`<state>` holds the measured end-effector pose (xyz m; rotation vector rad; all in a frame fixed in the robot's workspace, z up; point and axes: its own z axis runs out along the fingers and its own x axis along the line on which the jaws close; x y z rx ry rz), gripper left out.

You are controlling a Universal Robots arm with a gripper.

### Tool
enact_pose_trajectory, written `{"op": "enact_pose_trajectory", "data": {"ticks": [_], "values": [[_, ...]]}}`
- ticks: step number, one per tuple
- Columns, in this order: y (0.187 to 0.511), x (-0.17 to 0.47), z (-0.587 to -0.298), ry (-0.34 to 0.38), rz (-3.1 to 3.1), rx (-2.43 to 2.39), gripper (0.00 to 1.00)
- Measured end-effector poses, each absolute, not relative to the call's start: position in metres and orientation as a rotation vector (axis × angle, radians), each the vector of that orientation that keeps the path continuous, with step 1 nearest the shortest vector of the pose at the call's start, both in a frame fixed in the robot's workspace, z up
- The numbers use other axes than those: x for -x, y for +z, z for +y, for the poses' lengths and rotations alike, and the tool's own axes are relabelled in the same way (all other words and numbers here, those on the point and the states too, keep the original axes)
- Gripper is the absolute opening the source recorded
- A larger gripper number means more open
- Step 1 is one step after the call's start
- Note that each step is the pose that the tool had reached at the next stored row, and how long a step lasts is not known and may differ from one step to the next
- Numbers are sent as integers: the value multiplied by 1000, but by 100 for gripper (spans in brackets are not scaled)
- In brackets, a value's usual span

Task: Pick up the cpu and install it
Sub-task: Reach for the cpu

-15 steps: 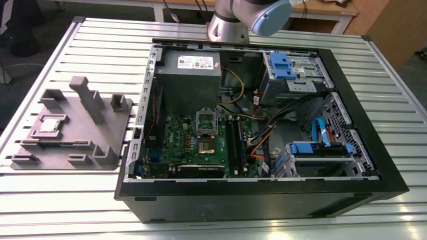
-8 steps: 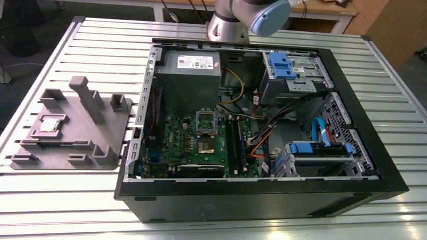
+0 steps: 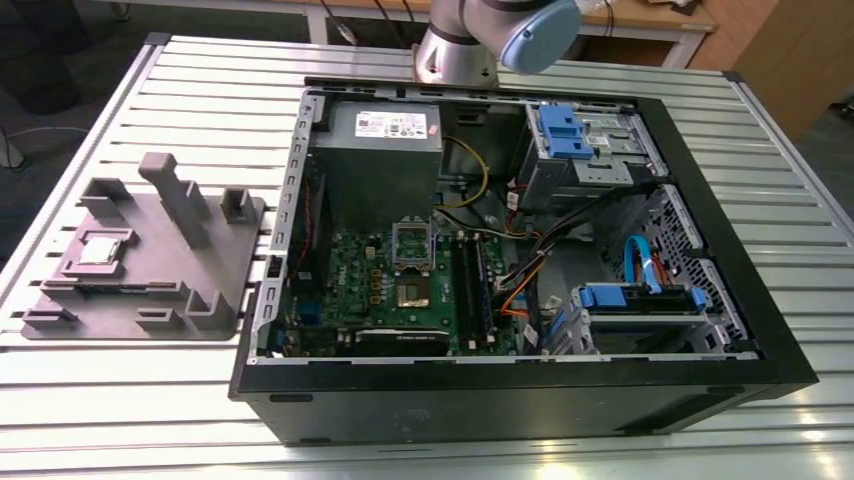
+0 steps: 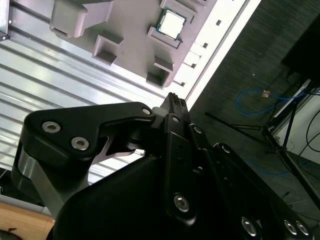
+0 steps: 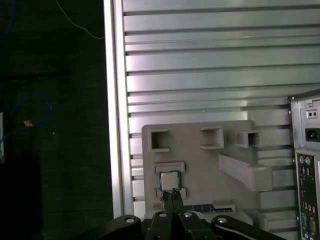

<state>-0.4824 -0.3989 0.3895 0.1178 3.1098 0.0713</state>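
- The cpu (image 3: 104,248) lies flat in a square recess of a grey fixture tray (image 3: 200,290), at the exterior view's left, on the slatted metal table (image 3: 107,420). Its silver top faces up.
- In both wrist views the pincer (image 5: 170,194) (image 4: 175,101) hangs over that tray with its two fingers pressed together and nothing between them.
- In the first wrist view the fingertips line up with one edge of the cpu (image 5: 170,179). In the second wrist view a clear gap of tray separates the tips from the cpu (image 4: 173,24), so they are apart, not touching.
- Low raised blocks border the chip's recess, and a taller slanted rib (image 3: 180,200) and other posts stand elsewhere on the tray.
- Just beside the tray, toward the exterior view's right, the open black computer case (image 3: 534,405) lies on its side, its wall between the tray and the interior.
- Inside, a grey power-supply box (image 3: 380,165) sits above the green board (image 3: 360,290), which carries the metal-framed socket (image 3: 412,268) and, just beside it, long black memory slots (image 3: 470,280).
- Further right run orange and black cables (image 3: 527,275), then blue drive caddies (image 3: 561,130) in their metal cages.
- The arm's (image 3: 487,45) grey joint rises behind the case's far edge.
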Motion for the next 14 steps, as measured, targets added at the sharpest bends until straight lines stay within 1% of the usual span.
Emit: {"op": "enact_pose_trajectory", "data": {"ticks": [14], "values": [[389, 508, -399, 71, 3109, -118, 11]]}}
